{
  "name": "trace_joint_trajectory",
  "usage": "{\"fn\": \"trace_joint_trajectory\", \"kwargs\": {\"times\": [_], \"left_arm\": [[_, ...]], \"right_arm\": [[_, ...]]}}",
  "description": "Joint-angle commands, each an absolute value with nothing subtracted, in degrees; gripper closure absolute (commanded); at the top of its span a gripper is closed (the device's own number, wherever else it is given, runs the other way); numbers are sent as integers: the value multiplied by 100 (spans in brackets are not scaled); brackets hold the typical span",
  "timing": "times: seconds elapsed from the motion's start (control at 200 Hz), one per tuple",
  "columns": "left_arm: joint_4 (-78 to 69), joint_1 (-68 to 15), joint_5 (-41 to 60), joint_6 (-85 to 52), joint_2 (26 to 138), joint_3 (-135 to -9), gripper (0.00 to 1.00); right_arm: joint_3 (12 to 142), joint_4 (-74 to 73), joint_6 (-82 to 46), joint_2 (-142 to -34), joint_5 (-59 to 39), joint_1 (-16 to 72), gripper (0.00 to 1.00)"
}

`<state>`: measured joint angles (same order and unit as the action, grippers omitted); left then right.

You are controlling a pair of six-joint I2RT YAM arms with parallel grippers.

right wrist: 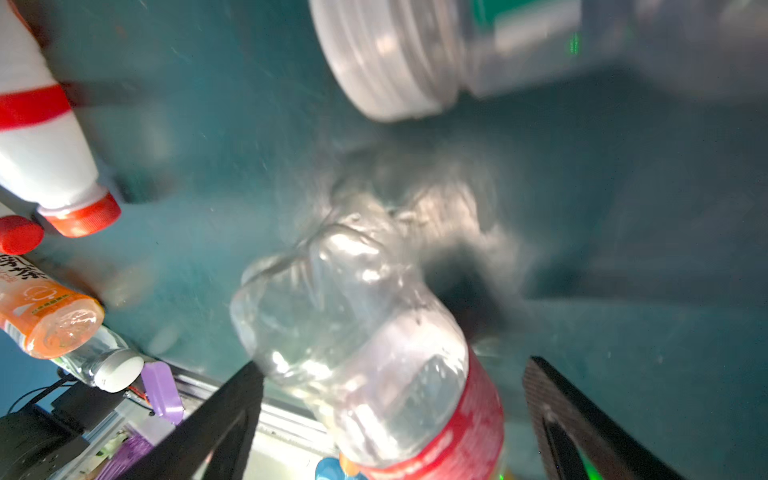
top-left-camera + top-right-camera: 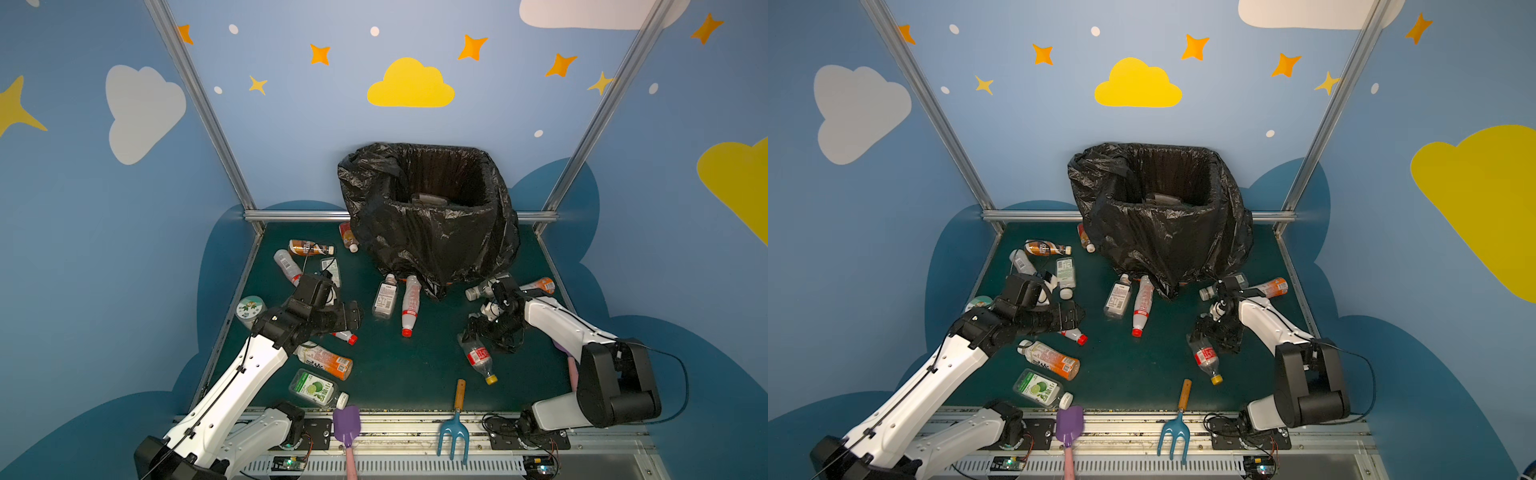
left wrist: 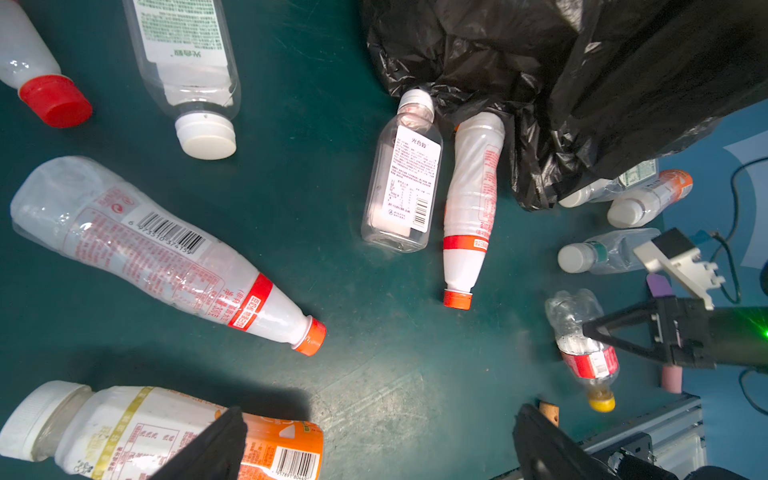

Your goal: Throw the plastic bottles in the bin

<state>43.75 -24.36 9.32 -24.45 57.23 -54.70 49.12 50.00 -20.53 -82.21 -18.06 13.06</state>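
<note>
The bin, lined with a black bag, stands at the back middle of the green mat. Several plastic bottles lie around it. A clear bottle with a red label and yellow cap lies between the open jaws of my right gripper; one finger is at its base, the other stands apart. My left gripper hangs open over bare mat, beside an orange-labelled bottle and above a white bottle with an orange-red cap.
A clear square bottle and a white red-capped bottle lie before the bin. A round jar sits at the left edge. A purple shovel and a blue rake lie on the front rail.
</note>
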Motion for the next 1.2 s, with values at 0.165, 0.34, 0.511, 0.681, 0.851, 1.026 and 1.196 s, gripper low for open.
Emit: {"fn": "trace_joint_trajectory", "kwargs": {"times": [0.165,0.34,0.511,0.681,0.851,1.026,1.196], "left_arm": [[4265,-2386,905,-2448,5739,-5449,0],[4228,-2381,939,-2485,5763,-5440,0],[4245,-2377,910,-2553,5735,-5441,0],[4228,-2373,785,-2586,5602,-5355,0],[4197,-2377,610,-2498,5368,-5291,0],[4278,-2376,554,-2404,5386,-5356,0],[4213,-2374,605,-2326,5564,-5446,0]], "right_arm": [[4648,5384,-2360,-7624,-1574,1563,4],[4629,5194,-2660,-7723,-1320,1658,4],[4778,4930,-3063,-8068,-937,1919,4],[4971,4820,-3143,-8446,-769,2130,6],[5123,4836,-3216,-8800,-686,2282,13],[5124,4811,-3351,-8739,-679,2293,30],[5063,4928,-3468,-8264,-569,2243,44]]}}
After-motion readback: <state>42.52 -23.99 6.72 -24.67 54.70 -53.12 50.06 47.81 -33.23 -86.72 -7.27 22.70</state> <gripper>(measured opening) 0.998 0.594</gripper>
